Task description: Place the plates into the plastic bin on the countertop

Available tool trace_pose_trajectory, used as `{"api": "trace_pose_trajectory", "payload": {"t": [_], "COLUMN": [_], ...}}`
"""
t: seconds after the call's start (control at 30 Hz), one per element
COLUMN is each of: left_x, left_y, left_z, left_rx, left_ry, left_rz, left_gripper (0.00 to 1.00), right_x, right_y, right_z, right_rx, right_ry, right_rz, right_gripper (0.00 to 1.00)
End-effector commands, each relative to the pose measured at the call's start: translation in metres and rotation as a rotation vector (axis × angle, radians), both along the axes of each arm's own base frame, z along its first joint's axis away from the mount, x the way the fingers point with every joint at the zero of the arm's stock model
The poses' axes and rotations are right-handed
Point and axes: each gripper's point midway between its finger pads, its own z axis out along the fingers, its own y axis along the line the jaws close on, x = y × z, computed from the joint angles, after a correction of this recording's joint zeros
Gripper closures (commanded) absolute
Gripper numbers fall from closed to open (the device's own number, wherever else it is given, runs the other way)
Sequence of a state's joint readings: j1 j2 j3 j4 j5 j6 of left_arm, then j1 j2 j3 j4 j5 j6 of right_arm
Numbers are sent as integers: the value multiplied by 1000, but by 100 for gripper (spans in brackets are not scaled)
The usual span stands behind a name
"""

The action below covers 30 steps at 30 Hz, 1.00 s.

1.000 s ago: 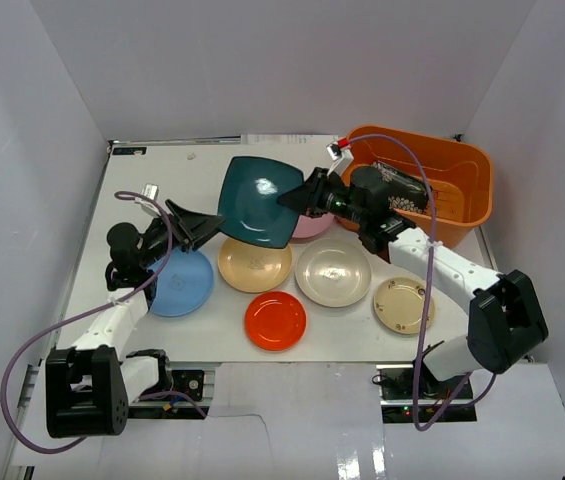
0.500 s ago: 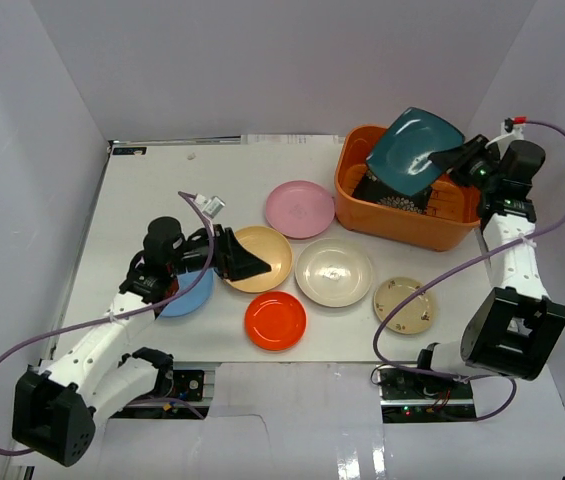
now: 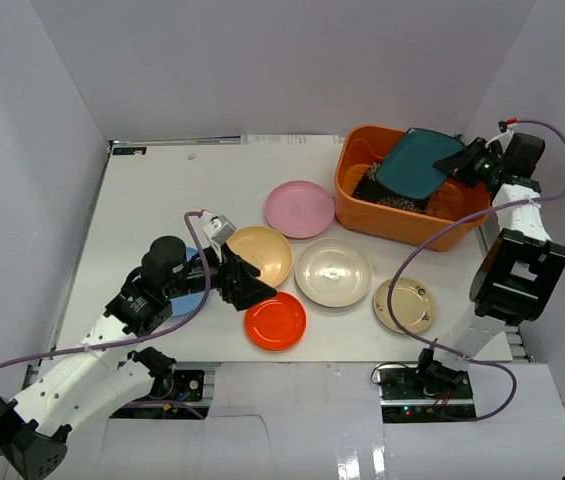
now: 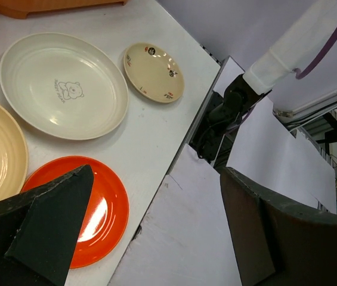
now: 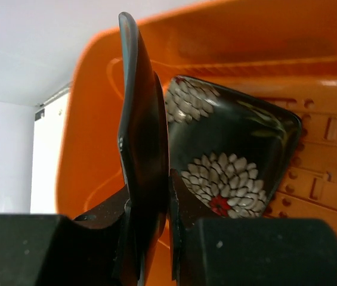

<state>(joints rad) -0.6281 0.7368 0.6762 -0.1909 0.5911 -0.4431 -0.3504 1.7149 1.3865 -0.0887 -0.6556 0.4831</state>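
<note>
My right gripper (image 3: 465,162) is shut on the edge of the square dark teal plate (image 3: 417,162), held inside the orange plastic bin (image 3: 362,205). In the right wrist view the teal plate (image 5: 144,137) stands edge-on between my fingers above the black patterned plate (image 5: 228,161) lying in the bin. My left gripper (image 3: 250,287) is open and empty, high over the countertop (image 3: 142,190) between the yellow plate (image 3: 262,255) and the red-orange plate (image 3: 275,320). The pink plate (image 3: 300,208), cream plate (image 3: 333,272) and small beige plate (image 3: 405,305) lie on the countertop. The light blue plate (image 3: 190,295) is mostly hidden under my left arm.
White walls surround the countertop on three sides. The table's front edge runs just below the red-orange plate (image 4: 96,220). The right arm's base stands near the small beige plate (image 4: 154,71).
My right gripper has lowered the teal plate into the bin, tilting it flatter. My left arm has moved forward and right, toward the red-orange plate.
</note>
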Motion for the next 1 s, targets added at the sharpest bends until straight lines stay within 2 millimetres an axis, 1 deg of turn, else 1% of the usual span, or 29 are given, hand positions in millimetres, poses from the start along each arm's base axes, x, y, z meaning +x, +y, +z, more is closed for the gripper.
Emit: {"api": "trace_pose_trajectory", "payload": {"t": [0.0,0.03,0.07,0.1,0.17,0.3,0.37,0.4,0.43,0.47,0.5,0.53,0.6,0.63,0.7,0.73,0.77,0.8,0.83,0.87,0.9,0.93,0.97], "left_x": [0,0,-1,-1,1,2,2,2,1,2,2,3,4,5,5,7,8,9,12,13,15,18,20], "left_y": [1,0,0,-1,0,-1,-2,-2,-3,-3,-3,-3,-2,-2,-2,-1,-1,0,1,2,4,5,7], "left_z": [2,1,2,-1,-1,-6,-8,-9,-9,-10,-11,-11,-12,-12,-13,-14,-14,-15,-15,-15,-16,-17,-18], "left_rx": [35,40,40,48,55,74,80,83,84,85,88,89,94,95,99,103,106,109,114,116,122,130,133], "left_ry": [-29,-24,-29,-22,-25,-15,-9,-8,-4,-3,-1,-3,1,-1,1,3,4,4,3,1,3,3,1], "left_rz": [22,22,18,18,33,37,34,33,32,32,32,36,47,49,54,61,67,75,93,102,114,135,147], "left_gripper": [2,2,2,2,2,2,2,2,2,2,2,2,2,2,2,2,2,2,2,2,2,2,2], "right_x": [11,13,15,19,21,22,22,21,22,20,19,19,16,17,14,14,14,14,15,15,15,13,15], "right_y": [-3,-3,-2,-2,0,5,2,0,-7,-10,-13,-16,-21,-26,-27,-36,-33,-35,-43,-40,-42,-56,-49], "right_z": [22,14,10,-5,-22,-44,-53,-57,-64,-67,-73,-77,-84,-86,-90,-90,-85,-83,-79,-72,-68,-63,-54], "right_rx": [-14,-5,2,17,26,7,-9,-13,-39,-54,-72,-99,-145,-180,-228,-284,-313,-339,-396,-431,-470,-552,-589], "right_ry": [-84,-63,-53,-21,20,62,91,107,133,153,167,183,214,228,260,268,261,261,261,251,249,256,237], "right_rz": [46,51,59,65,75,90,74,61,14,-6,-21,-49,-65,-94,-110,-145,-148,-161,-203,-216,-244,-312,-320], "right_gripper": [92,92,92,92,92,92,88,84,69,58,50,38,29,21,16,10,8,5,3,4,7,10,10]}}
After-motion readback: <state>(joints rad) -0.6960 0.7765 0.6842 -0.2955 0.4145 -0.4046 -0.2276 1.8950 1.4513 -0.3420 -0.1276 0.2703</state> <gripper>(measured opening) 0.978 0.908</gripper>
